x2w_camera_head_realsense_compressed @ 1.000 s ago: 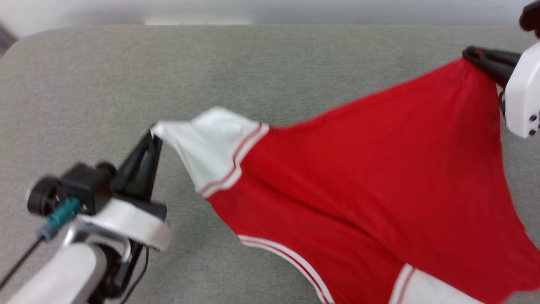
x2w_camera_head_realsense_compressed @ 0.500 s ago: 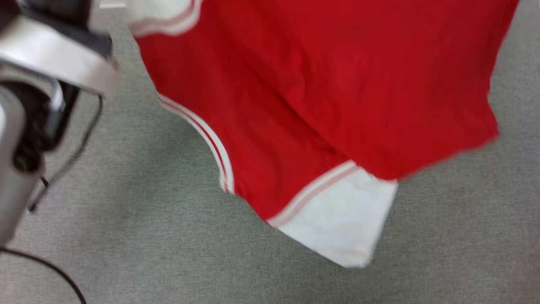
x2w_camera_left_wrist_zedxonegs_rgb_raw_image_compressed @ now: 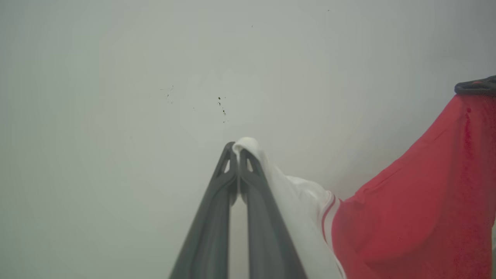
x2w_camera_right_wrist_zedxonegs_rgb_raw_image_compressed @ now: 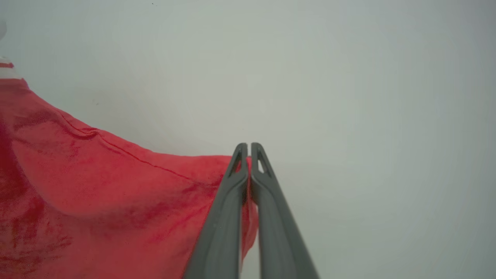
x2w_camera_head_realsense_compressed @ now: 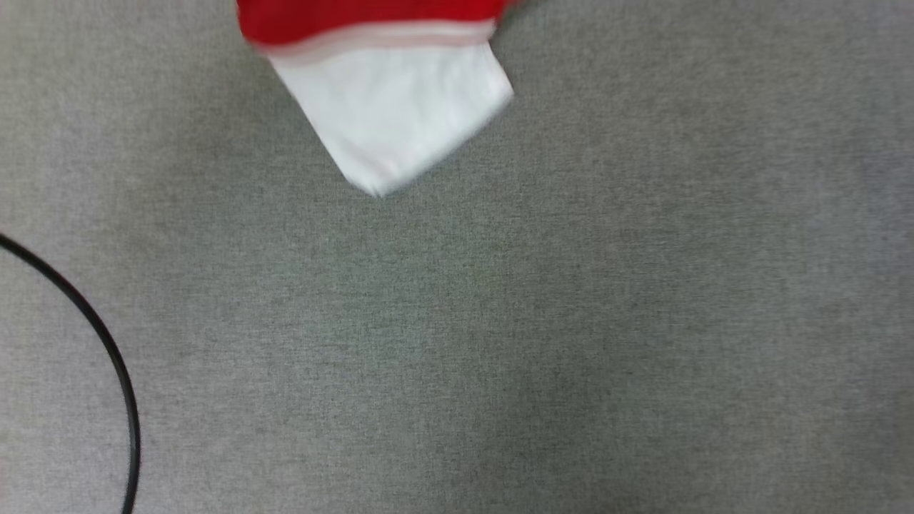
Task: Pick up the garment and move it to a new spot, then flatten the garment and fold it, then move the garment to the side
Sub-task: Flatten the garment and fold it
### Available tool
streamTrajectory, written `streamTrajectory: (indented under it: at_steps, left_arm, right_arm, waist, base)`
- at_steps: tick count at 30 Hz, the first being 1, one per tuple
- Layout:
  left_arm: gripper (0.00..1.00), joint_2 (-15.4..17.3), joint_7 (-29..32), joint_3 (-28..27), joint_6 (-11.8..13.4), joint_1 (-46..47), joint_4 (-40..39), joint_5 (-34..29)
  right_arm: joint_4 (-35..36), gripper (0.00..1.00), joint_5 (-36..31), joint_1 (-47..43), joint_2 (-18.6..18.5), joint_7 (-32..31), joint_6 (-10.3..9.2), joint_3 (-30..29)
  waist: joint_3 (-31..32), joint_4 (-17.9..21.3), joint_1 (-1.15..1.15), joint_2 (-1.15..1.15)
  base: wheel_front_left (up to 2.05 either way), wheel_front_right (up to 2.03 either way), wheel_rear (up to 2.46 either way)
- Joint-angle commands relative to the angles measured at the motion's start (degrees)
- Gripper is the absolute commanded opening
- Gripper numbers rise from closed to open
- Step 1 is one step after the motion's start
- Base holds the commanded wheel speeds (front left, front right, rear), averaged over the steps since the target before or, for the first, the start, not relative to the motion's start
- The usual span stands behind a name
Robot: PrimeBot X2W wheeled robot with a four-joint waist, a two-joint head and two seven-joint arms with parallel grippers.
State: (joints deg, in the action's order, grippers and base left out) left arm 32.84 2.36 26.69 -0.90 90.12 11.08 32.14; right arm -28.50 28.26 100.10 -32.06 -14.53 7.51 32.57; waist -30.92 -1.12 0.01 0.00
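Left wrist view: left tool (x2w_camera_left_wrist_zedxonegs_rgb_raw_image_compressed: 236, 149), right tool (x2w_camera_left_wrist_zedxonegs_rgb_raw_image_compressed: 465, 87) clamp garment (x2w_camera_left_wrist_zedxonegs_rgb_raw_image_compressed: 418, 217).

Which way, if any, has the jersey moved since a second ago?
Cannot tell: the head camera shifted, and the grey surface under the jersey offers no landmark.

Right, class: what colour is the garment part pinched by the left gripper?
White: the left gripper pinches the garment by its sleeve; clearest in left wrist view.

A grey bench (x2w_camera_head_realsense_compressed: 500, 343) with a fine woven, felt-like covering spreads flat across the head view, while both wrist views look onto a plain pale grey-white backdrop (x2w_camera_left_wrist_zedxonegs_rgb_raw_image_compressed: 97, 116), marked in the left one by a few small dark specks (x2w_camera_left_wrist_zedxonegs_rgb_raw_image_compressed: 221, 106).
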Motion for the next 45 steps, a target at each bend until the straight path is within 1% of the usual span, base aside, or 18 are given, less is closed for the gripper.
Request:
streamTrajectory:
  at_steps: [1, 4, 6, 8, 11, 14, 16, 21, 25, 29, 32, 34, 40, 43, 45]
  left_arm:
    - [0.00, -0.52, -0.16, -0.20, -0.46, 2.23, 1.16, -0.40]
    - [0.00, -2.08, -0.82, 0.17, -2.07, 8.87, 5.98, -1.06]
    - [0.00, -2.83, -1.69, 0.40, -2.68, 12.63, 8.89, -1.63]
    - [0.00, -3.78, -2.73, 0.63, -3.23, 15.21, 11.42, -1.86]
    - [0.00, -4.37, -4.10, 1.40, -4.18, 17.67, 14.67, -2.33]
    - [0.00, -4.57, -5.17, 2.16, -4.78, 17.63, 17.42, -2.05]
    - [0.00, -4.42, -5.79, 2.81, -5.12, 16.46, 18.90, -1.72]
    - [0.00, -3.79, -7.51, 5.02, -6.01, 11.11, 21.39, -0.53]
    - [0.00, -2.95, -9.71, 6.28, -6.13, 3.34, 22.29, 1.11]
    - [0.00, -1.77, -11.43, 7.39, -6.11, -7.11, 21.45, 3.17]
    - [0.00, -0.46, -12.41, 7.44, -5.35, -15.93, 19.93, 5.06]
    - [0.00, 0.40, -13.00, 7.61, -4.53, -21.87, 18.20, 6.02]
    - [0.00, 2.41, -14.08, 8.92, -0.06, -40.86, 10.46, 8.79]
    - [0.00, 3.50, -13.62, 10.47, 2.98, -51.06, 4.73, 9.71]
    - [0.00, 4.48, -13.36, 10.96, 5.43, -57.30, 0.83, 10.60]
  right_arm:
    - [-0.73, 0.00, -0.67, 1.94, 0.47, 0.38, -0.04, 0.08]
    - [-3.13, 0.00, -2.14, 6.70, 0.95, 1.08, -0.04, 0.43]
    - [-4.84, 0.00, -3.13, 9.29, 1.35, 1.97, -0.04, 0.64]
    - [-7.07, 0.00, -3.16, 11.53, 2.41, 2.84, -0.04, 0.69]
    - [-10.06, 0.00, -3.20, 12.85, 3.16, 4.88, -0.04, 1.31]
    - [-12.35, 0.00, -2.46, 11.94, 3.95, 6.48, -0.04, 2.89]
    - [-13.42, 0.00, -1.65, 9.82, 4.32, 7.49, -0.04, 4.22]
    - [-15.43, 0.00, 1.63, 4.06, 5.46, 10.12, -0.04, 7.64]
    - [-17.24, 0.00, 4.11, -2.66, 6.86, 12.50, -0.04, 11.05]
    - [-18.41, 0.00, 7.32, -9.88, 7.71, 14.72, -0.04, 14.46]
    - [-18.56, 0.00, 9.91, -15.62, 8.08, 16.42, -0.04, 16.70]
    - [-18.30, 0.00, 11.14, -19.49, 7.67, 17.00, -0.04, 18.74]
    - [-16.69, 0.00, 15.25, -30.69, 5.16, 18.83, -0.04, 24.16]
    - [-15.00, 0.00, 18.28, -36.31, 3.06, 19.43, -0.04, 26.16]
    - [-13.31, 0.00, 19.84, -39.67, 1.46, 19.53, -0.04, 27.52]
  waist:
    - [-1.84, -0.65, -0.01, 0.00]
    - [-3.63, -1.16, -0.01, 0.00]
    - [-4.48, -1.40, -0.01, 0.00]
    - [-5.08, -1.62, -0.01, 0.00]
    - [-5.66, -1.67, -0.01, 0.00]
    - [-5.86, -1.65, -0.01, 0.00]
    - [-5.84, -1.38, -0.01, 0.00]
    - [-4.95, -0.68, -0.01, 0.00]
    - [-2.75, -0.18, -0.01, 0.00]
    - [0.33, 0.18, -0.01, 0.00]
    - [2.86, 0.52, -0.01, 0.00]
    - [4.54, 0.73, -0.01, 0.00]
    - [9.95, 0.75, -0.01, 0.00]
    - [12.92, 0.75, -0.01, 0.00]
    - [14.59, 0.86, -0.01, 0.00]
  base:
    - [0.00, 0.00, 0.00]
    - [0.00, 0.00, 0.00]
    - [0.00, 0.00, 0.00]
    - [0.00, 0.00, 0.00]
    - [0.00, 0.00, 0.00]
    - [0.00, 0.00, 0.00]
    - [0.00, 0.00, 0.00]
    - [0.00, 0.00, 0.00]
    - [0.00, 0.00, 0.00]
    - [0.00, 0.00, 0.00]
    - [0.00, 0.00, 0.00]
    - [0.00, 0.00, 0.00]
    - [0.00, 0.00, 0.00]
    - [0.00, 0.00, 0.00]
    - [0.00, 0.00, 0.00]
